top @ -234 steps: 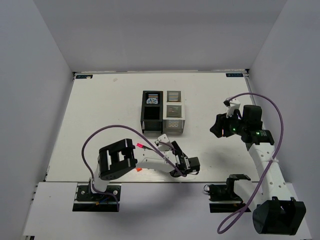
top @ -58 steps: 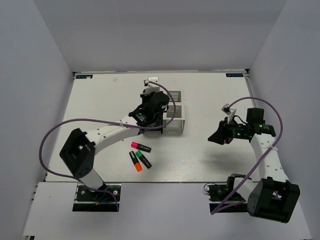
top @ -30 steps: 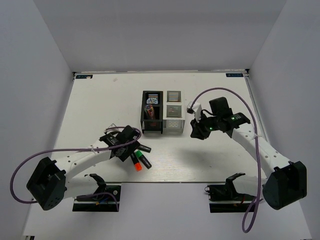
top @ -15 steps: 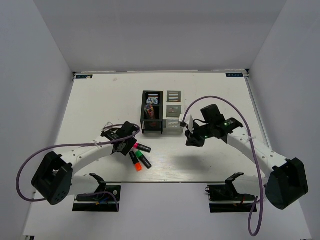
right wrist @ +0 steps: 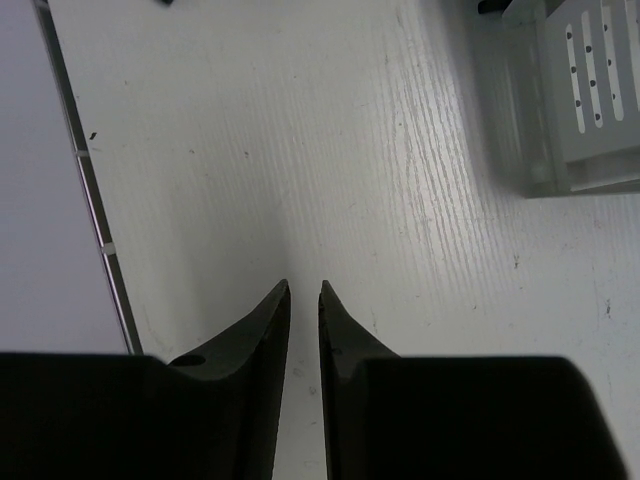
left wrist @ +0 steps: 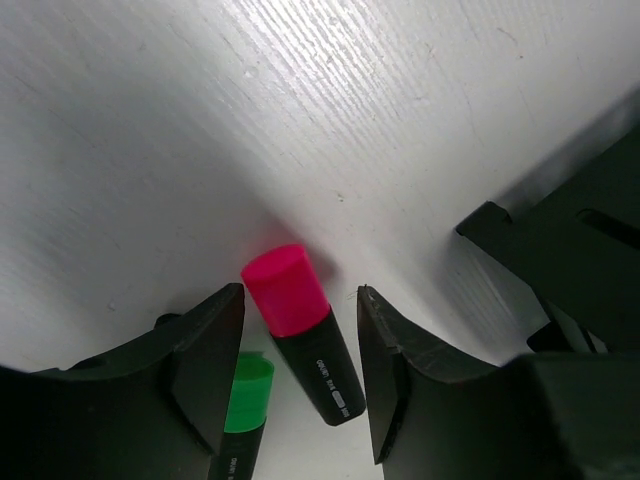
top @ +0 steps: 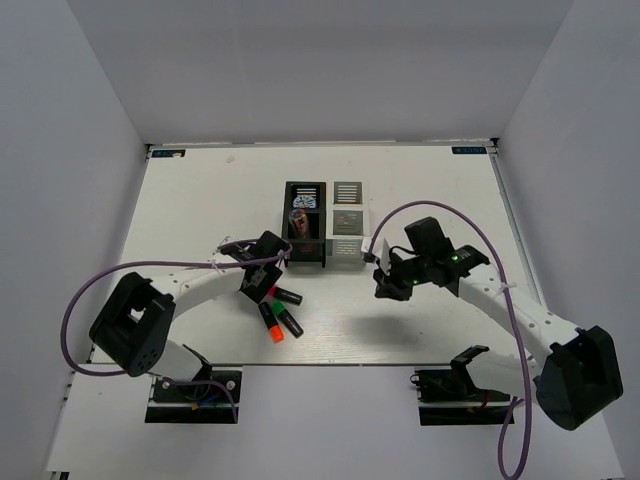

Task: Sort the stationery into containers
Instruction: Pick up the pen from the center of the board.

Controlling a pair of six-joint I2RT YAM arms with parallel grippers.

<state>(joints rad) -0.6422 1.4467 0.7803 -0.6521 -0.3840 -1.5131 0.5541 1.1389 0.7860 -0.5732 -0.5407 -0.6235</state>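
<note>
**Inspector:** Item under examination is the pink highlighter. Where is it?

**Assessor:** It lies flat on the bench, just in front of the containers. The green highlighter lies just beside it. The overhead view shows the orange highlighter next to the green one.

**Inspector:** What is the state of the left pincer?

**Assessor:** Its jaws stand apart and straddle the pink cap, with a sliver of bench showing on each side. Nothing is clamped yet.

**Inspector:** And the right pincer?

**Assessor:** Its jaws are almost together with a thin gap between them, and they hold nothing. It hangs over bare bench near the white bin.

**Inspector:** What does the assessor recommend for the step in hand?

**Assessor:** The assessor judges that the left pincer should settle lower and reach a little further along the black barrel before closing. A grip on the cap's end alone may let the highlighter pivot. One finger sits close to the green highlighter, so the jaws should close squarely to avoid nudging it. The pincer should then lift straight up before carrying the highlighter toward a bin.
</note>
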